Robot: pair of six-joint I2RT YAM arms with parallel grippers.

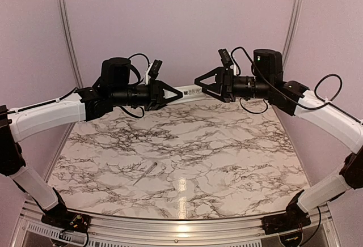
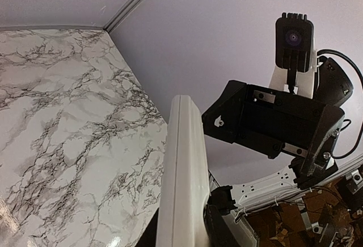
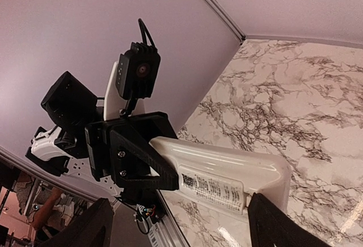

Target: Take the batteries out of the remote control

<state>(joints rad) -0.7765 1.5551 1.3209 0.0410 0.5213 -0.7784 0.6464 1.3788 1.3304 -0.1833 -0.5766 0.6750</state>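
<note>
Above the marbled surface (image 1: 227, 145), my left tool (image 1: 177, 94) is clamped on the remote control (image 1: 191, 91) and holds it in the air, well clear of the top. Both my arms are raised and point toward each other near the back wall.

The white handset sticks out from my left tool toward my right tool (image 1: 199, 81), and its free end lies at that tool's tips. The top view does not show whether the two touch.

From my right wrist, the remote control (image 3: 227, 170) runs across the view with a printed label (image 3: 212, 189) on the side facing the camera. My left tool (image 3: 139, 159) grips its far end. My right tool's own fingers (image 3: 275, 221) stand wide apart at the bottom corners of that view and hold nothing, with the handset's near end just above one of them.

From my left wrist, the remote control (image 2: 181, 167) shows edge-on as a narrow white bar rising from between my fingers, and my right tool (image 2: 238, 119) faces it from just beside.

A thin pale grey stick (image 1: 146, 173) lies alone on the surface, well apart from both tools, left of centre and towards the near edge.
</note>
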